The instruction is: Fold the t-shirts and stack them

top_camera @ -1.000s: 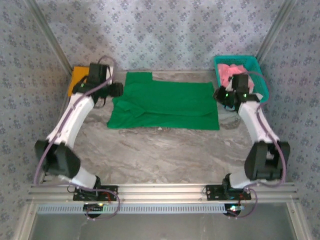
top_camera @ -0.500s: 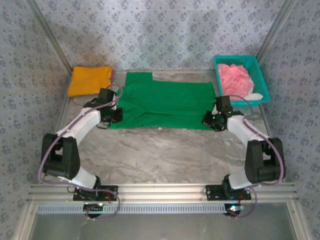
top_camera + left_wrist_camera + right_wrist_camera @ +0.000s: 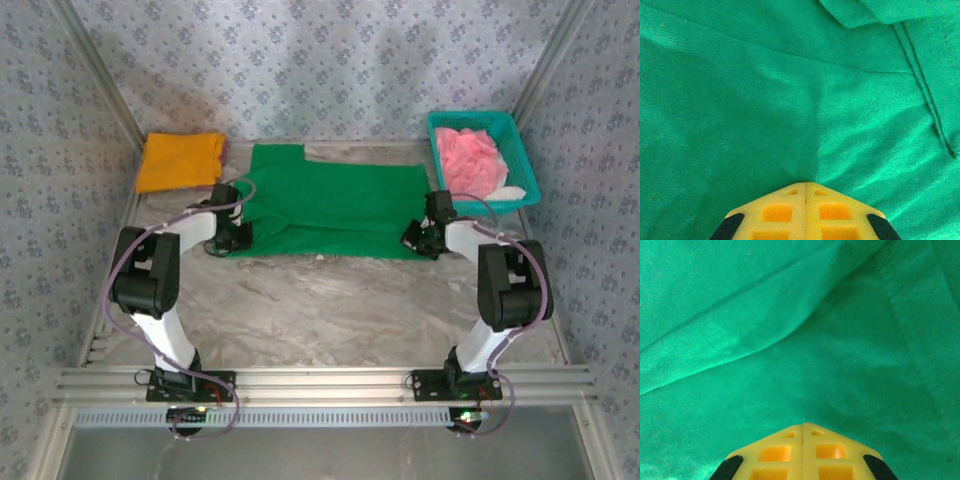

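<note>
A: Both arms have dropped to the near edge of the green shirt (image 3: 340, 205), which lies partly folded mid-surface (image 3: 330, 300).
B: The left claw (image 3: 805, 186) just snapped closed, with cloth puckering into its tips. The right claw (image 3: 803, 426) is closed too, tips on the cloth. Whether it pinches any, I can't tell.
A: So the next fold looks about to begin.

The marbled table (image 3: 330, 310) bears a green t-shirt (image 3: 340, 205), an orange-yellow t-shirt (image 3: 180, 160) and a teal basket (image 3: 470, 116).

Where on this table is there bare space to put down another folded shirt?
The widest bare tabletop lies between the arm bases and the near edge of the green t-shirt. Crowded: the back-left corner holds the orange-yellow t-shirt, the back-right the teal basket, and the left hand and right hand sit at the green t-shirt's near corners.
</note>
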`<action>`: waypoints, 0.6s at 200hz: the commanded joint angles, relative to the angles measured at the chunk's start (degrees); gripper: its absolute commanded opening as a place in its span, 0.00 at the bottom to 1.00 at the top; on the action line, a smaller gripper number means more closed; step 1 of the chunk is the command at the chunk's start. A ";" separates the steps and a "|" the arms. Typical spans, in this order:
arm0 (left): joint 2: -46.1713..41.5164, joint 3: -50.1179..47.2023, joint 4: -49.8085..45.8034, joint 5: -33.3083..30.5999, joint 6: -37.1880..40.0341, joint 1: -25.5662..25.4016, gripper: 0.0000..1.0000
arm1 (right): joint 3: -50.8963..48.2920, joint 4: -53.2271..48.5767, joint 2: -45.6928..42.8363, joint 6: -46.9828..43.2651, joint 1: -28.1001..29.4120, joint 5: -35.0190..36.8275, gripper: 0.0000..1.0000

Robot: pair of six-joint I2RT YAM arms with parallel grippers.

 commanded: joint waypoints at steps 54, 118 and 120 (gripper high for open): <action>-12.03 -15.67 1.34 3.66 -7.73 0.45 0.00 | -13.99 -1.16 -9.47 2.89 -1.04 -3.85 0.00; -29.46 -22.17 -6.94 1.49 -11.92 -1.24 0.00 | -18.09 -8.57 -22.08 3.15 -0.62 -0.47 0.00; -29.68 -21.76 -7.31 1.23 -11.70 -1.24 0.00 | -17.84 -8.66 -22.08 3.06 -0.60 -0.47 0.00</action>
